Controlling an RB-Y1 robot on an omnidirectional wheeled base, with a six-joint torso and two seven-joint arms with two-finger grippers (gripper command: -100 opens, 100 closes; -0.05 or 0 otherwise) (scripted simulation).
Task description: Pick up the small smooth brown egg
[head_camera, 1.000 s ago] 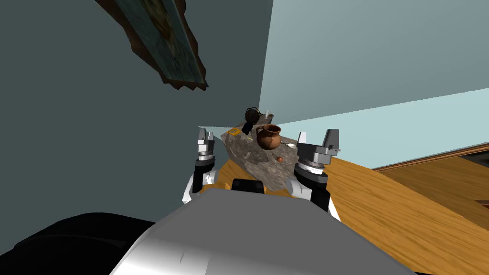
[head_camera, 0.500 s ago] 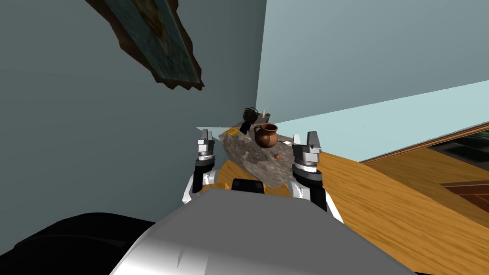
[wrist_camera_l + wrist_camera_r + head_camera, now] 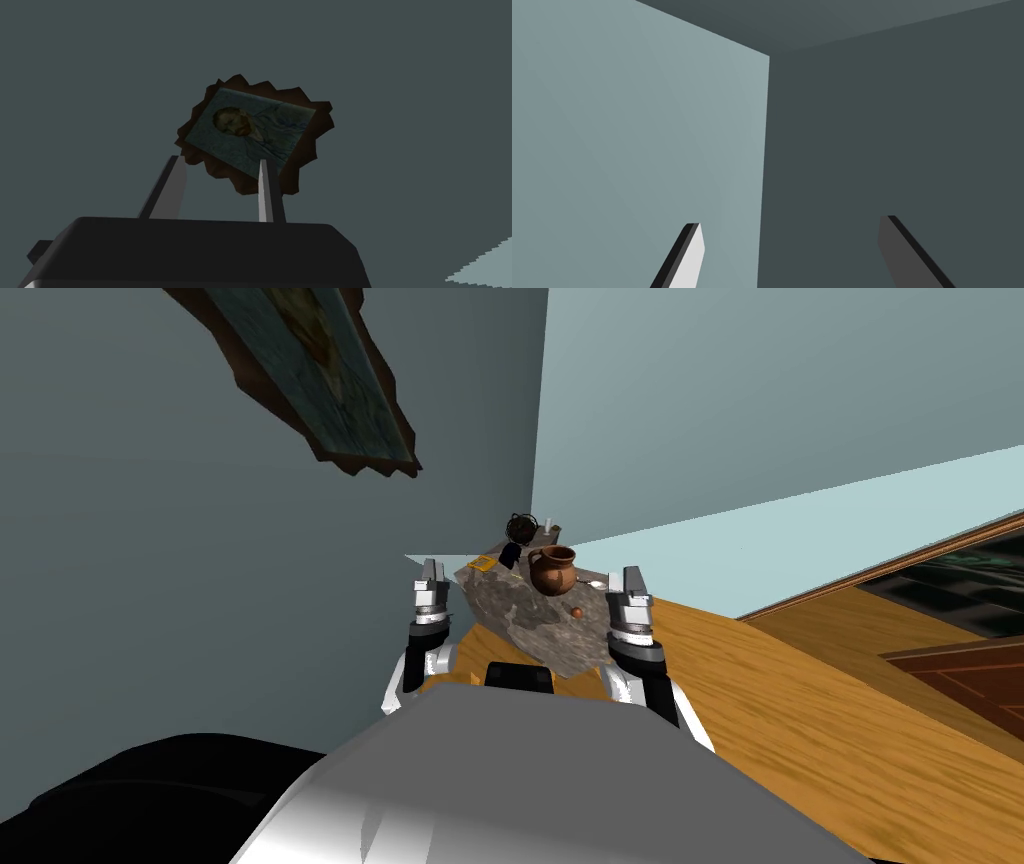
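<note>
A small brown egg [image 3: 577,612] lies on a stone-patterned table top [image 3: 535,633], near its right edge and just in front of a brown clay jug [image 3: 553,570]. My right gripper [image 3: 632,585] is raised upright beside the table's right edge, to the right of the egg and apart from it. Its fingers stand wide open with nothing between them [image 3: 790,222]. My left gripper [image 3: 431,578] is held upright off the table's left side, and its fingers [image 3: 217,170] are apart and hold nothing.
Behind the jug stand a black round object [image 3: 522,528], a dark blue object [image 3: 509,555], a yellow flat item [image 3: 484,564] and a small white thing [image 3: 597,585]. The table sits in a wall corner. Wooden floor [image 3: 800,708] spreads to the right.
My right hand has turned and drawn in to the left, closer to the table's right edge. The whole head view has swung a little, so I have moved. The egg stays in place.
</note>
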